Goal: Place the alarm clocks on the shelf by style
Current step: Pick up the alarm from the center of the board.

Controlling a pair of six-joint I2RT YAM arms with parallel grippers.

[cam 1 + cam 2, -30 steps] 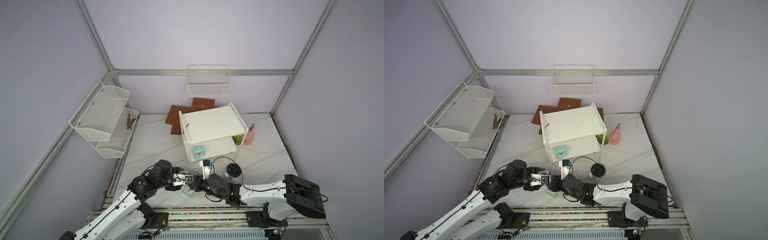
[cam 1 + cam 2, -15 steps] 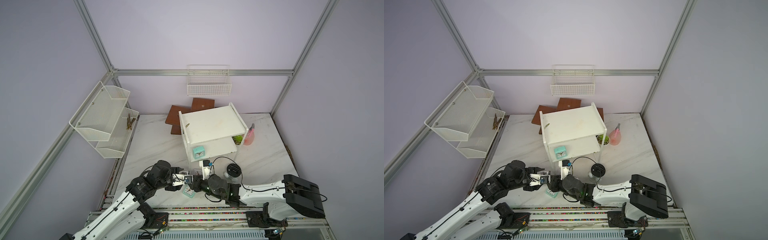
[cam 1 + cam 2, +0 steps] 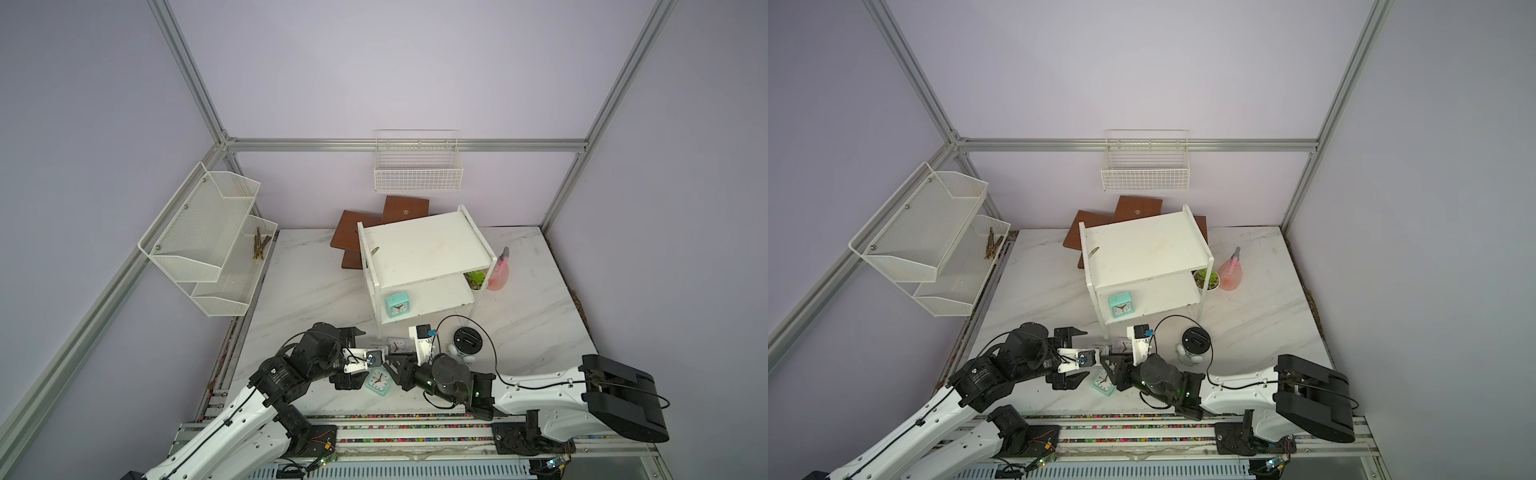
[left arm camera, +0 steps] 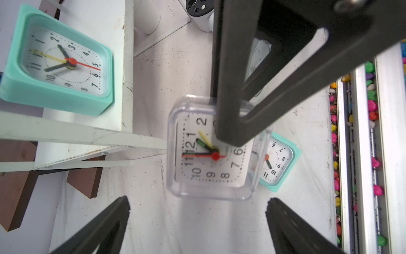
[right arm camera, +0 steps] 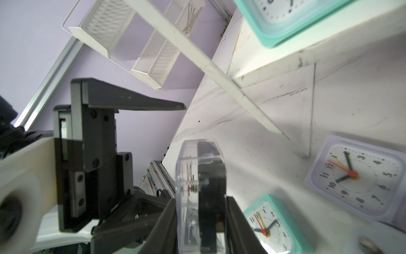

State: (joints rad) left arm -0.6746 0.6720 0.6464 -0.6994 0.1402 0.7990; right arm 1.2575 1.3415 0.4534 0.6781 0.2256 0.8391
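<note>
right gripper (image 5: 201, 204) of mine is clamped on a whitish square clock (image 5: 189, 176). its clear case sits edge-on between my two fingers, one pressed on the dial side and one on the black back. my left gripper (image 4: 197, 201) is spread wide and grips nothing. that same clock sits just ahead of its tips, and as far as i can see it touches neither of them.

what i can read is dial print. on the held clock the black numerals 2, 6, 7, 8, 9, 10, 11 and 12 show around my right finger. the small white print on my left arm (image 3: 278, 372) is too small to read.

just under the held clock, on the side nearer my base, the loose mint-green clock (image 3: 378, 381) lies face up on the table (image 3: 311, 291); its 6, 7, 8, 10 and 11 are legible from my left wrist. just past my right gripper is the second whitish clock (image 3: 397, 344), with its numerals plain in my right wrist view.

further out beyond both grippers is the shelf (image 3: 428, 249). the shelved mint-green clock (image 3: 397, 303) stands on its lower board at the corner nearest my left gripper, with black numerals on a white dial. a twin-bell clock (image 3: 467, 341) lies black back up on the table beyond my right wrist, near it but apart.
</note>
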